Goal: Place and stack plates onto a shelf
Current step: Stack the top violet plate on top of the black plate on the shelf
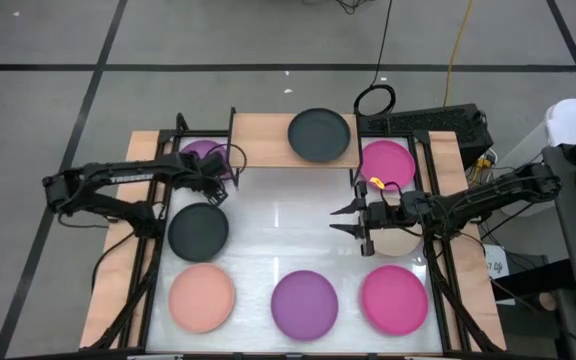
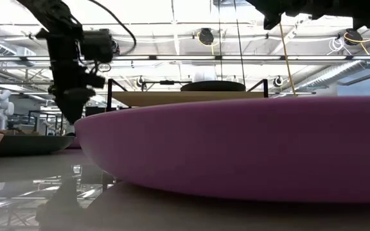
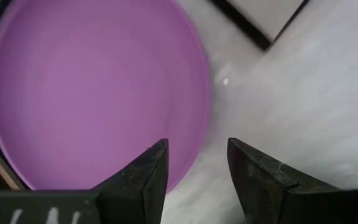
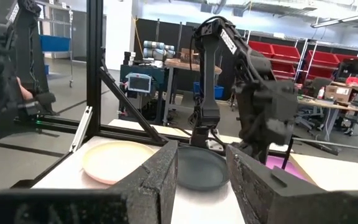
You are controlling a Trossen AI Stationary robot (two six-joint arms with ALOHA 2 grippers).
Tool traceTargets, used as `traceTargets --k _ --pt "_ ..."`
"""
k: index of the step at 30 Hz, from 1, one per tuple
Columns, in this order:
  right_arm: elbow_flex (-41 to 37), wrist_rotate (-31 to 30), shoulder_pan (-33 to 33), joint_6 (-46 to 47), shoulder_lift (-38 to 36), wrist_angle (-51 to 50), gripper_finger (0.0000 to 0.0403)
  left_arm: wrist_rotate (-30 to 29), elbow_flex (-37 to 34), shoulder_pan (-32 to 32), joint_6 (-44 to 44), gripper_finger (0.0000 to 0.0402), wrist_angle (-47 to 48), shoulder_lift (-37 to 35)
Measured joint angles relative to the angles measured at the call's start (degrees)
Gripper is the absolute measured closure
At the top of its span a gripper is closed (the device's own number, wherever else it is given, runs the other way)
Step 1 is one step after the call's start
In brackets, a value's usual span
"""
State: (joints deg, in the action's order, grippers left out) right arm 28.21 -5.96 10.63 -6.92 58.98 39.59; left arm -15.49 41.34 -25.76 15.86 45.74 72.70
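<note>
My left gripper (image 1: pixel 221 178) (image 3: pixel 197 155) is open and points down over the rim of a purple plate (image 1: pixel 202 152) (image 3: pixel 92 93) at the table's far left. One finger is above the plate and the other above bare table. My right gripper (image 1: pixel 334 221) (image 4: pixel 202 165) is open and level above mid-table, pointing left. The light-wood shelf (image 1: pixel 263 140) (image 2: pixel 172 97) stands at the far edge with a black plate (image 1: pixel 319 135) (image 2: pixel 212 85) lying flat on it. A second black plate (image 1: pixel 198 230) (image 4: pixel 201 168) lies flat on the table.
Flat along the near edge lie a salmon plate (image 1: pixel 202 297), a purple plate (image 1: pixel 305 304) (image 2: pixel 249 147) and a magenta plate (image 1: pixel 394 298). Another magenta plate (image 1: pixel 386 163) is at far right, and a beige plate (image 1: pixel 396 243) lies under my right arm. Black frame posts flank the table.
</note>
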Motion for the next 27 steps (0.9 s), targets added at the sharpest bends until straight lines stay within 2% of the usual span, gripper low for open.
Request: traceTargets --k 7,16,27 --pt "0.00 0.00 -0.02 -0.22 0.00 -0.09 0.0282 -0.04 0.00 -0.04 -0.09 0.0231 -1.48 7.35" --pt "0.00 0.00 -0.01 -0.05 0.00 -0.18 0.0282 -3.76 -0.02 -0.45 -1.58 0.0235 -1.97 11.50" --pt "0.00 0.00 0.00 0.22 0.00 -0.20 0.0282 -1.34 -0.02 -1.86 -3.48 0.0343 -2.45 12.49"
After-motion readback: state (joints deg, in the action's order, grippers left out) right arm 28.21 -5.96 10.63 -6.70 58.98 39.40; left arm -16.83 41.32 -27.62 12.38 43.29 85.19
